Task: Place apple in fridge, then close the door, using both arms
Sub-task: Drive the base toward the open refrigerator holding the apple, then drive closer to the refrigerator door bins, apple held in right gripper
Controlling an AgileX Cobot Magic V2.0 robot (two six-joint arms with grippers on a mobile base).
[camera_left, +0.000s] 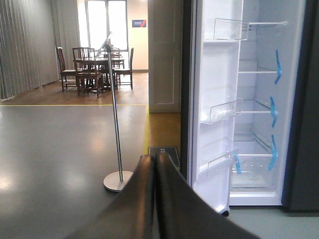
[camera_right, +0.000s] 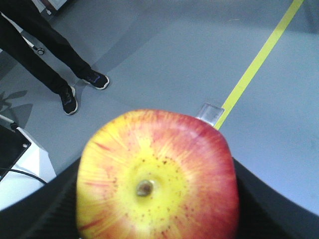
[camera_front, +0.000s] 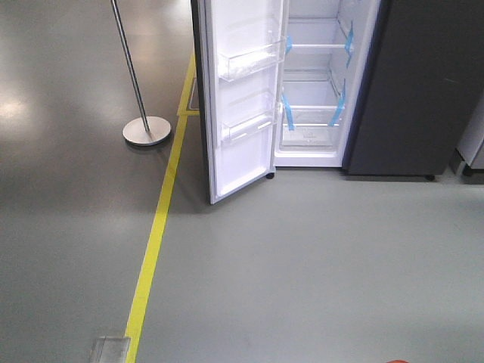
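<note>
Apple (camera_right: 157, 174) in right hand (camera_right: 157, 204), fridge (camera_front: 310, 91) open

Seems a robot test hall dressed as a home: bare grey floor (camera_front: 302, 265) marked with yellow line (camera_front: 159, 227), free-standing fridge (camera_front: 310, 68) with blue tape (camera_left: 277, 67) on shelves, pole (camera_front: 129, 60) on round base, dining table and chairs (camera_left: 94, 69) on wood flooring beyond, curtains (camera_left: 22, 50), onlooker's legs (camera_right: 50, 41).

The door (camera_front: 240, 155) stands open left of the fridge (camera_front: 314, 144). A pole (camera_front: 130, 68) stands farther left, across the floor line (camera_front: 155, 234).
</note>
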